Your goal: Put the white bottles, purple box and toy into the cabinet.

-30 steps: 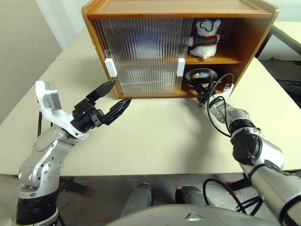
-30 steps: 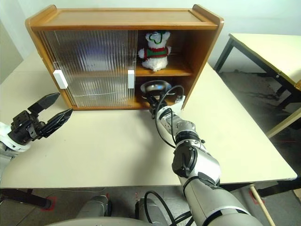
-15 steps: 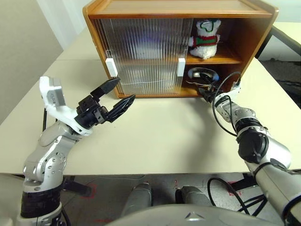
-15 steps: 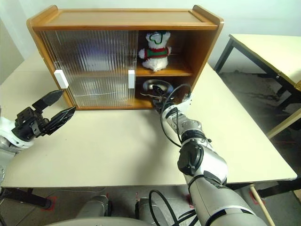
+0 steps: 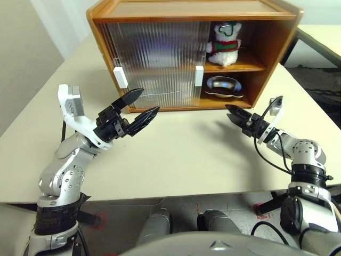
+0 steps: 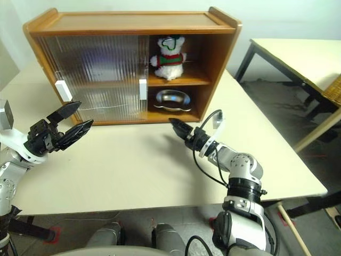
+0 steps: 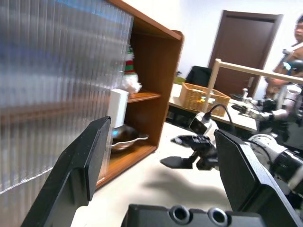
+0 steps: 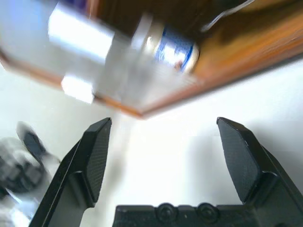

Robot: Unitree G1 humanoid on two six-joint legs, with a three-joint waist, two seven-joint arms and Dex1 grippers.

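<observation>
Sitting upright on top shelf of cabinet point(image 5: 277, 40), right open bay: toy point(image 5: 222, 44), knitted plush, prob. light, soft & squashy, best pinched round the body, not the bobble. Below it on lower shelf: metal bowl point(image 5: 225, 85). Hovering over table point(image 5: 186, 154) w/ nothing held: left gripper point(image 5: 139, 108), fingers spread wide, facing ribbed door point(image 5: 154, 58); right gripper point(image 5: 234, 116) also spread, just clear of cabinet front.

No text can be read (the white bottle's point(image 8: 173, 49) blue label blurs).
</observation>
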